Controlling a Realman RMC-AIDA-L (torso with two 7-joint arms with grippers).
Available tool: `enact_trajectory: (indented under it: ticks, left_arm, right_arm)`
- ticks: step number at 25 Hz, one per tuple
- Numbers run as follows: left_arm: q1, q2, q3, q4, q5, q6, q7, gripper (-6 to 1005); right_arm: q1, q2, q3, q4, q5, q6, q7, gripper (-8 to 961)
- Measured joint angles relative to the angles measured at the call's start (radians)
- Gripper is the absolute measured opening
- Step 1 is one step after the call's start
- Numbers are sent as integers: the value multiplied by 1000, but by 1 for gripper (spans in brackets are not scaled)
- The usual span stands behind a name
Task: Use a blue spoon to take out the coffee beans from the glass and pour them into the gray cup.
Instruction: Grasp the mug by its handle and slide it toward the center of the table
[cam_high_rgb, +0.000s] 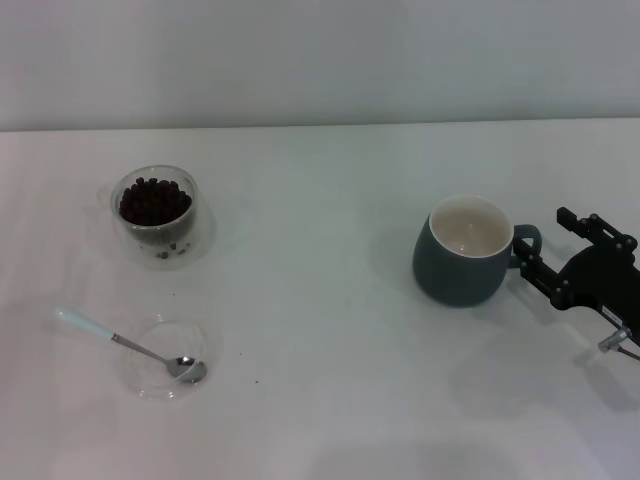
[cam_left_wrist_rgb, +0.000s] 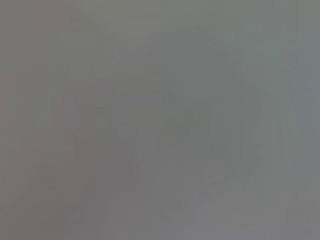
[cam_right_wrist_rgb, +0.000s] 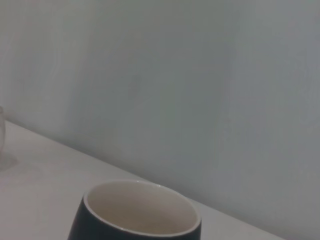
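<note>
The black right claw (cam_high_rgb: 532, 262) sits at the squat blue-gray cup's (cam_high_rgb: 462, 252) loop handle, its grip unclear; the left claw is unseen.

Clear glass (cam_high_rgb: 160, 215), shiny metal spoon bowl (cam_high_rgb: 185, 368)

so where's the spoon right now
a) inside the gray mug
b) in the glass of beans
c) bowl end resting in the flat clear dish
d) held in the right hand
c: the spoon lies with its metal bowl in the shallow clear dish and its pale handle sticking out over the rim, well apart from the glass, the mug and the right hand.
</note>
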Motion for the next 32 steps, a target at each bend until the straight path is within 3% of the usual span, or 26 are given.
enact_trajectory:
  ticks: [22, 32]
  left_arm:
    - [-9, -3, 0, -6, 2, 9, -6, 862]
    - [-14, -3, 0, -1, 2, 9, -6, 861]
  right_arm:
    - [36, 1, 9, 3, 9, 104, -44, 678]
    - [36, 1, 2, 3, 6, 102, -51, 493]
